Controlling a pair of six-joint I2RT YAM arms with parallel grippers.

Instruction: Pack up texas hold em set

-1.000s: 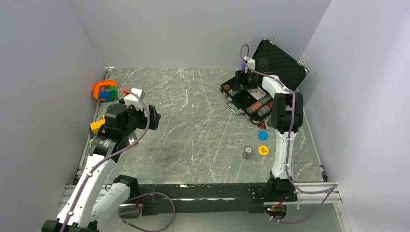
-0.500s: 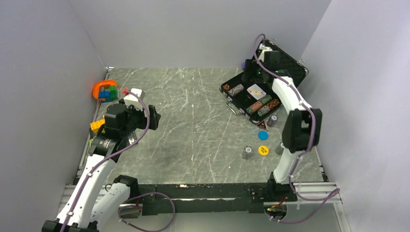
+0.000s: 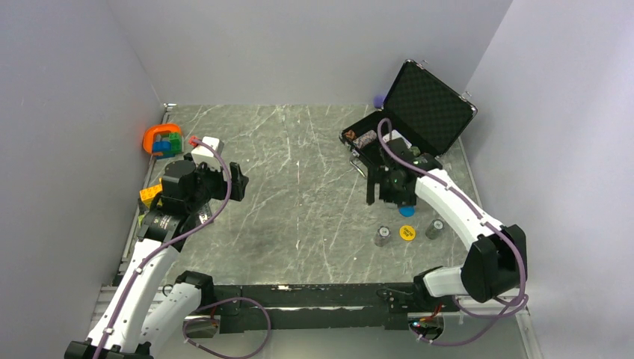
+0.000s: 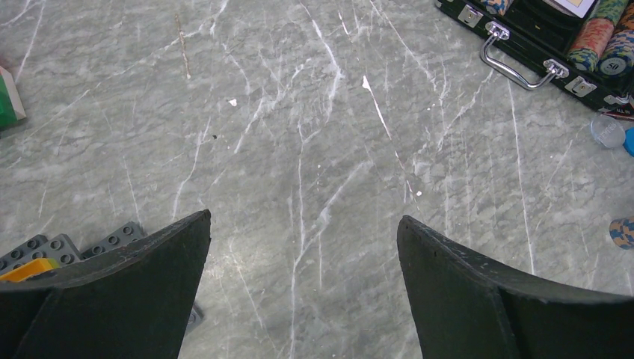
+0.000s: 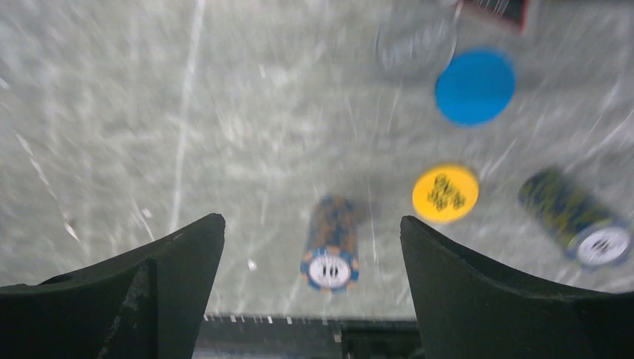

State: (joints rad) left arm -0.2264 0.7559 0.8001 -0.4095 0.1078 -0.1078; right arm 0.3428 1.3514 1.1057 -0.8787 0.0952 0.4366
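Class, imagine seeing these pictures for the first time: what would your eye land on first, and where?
The open black briefcase at the far right of the table stands out, lid raised, with chip rows inside. In front of it the right pincer hangs open over loose pieces: a blue disc, a yellow disc and a chip stack. An orange ring of toy blocks sits far left.
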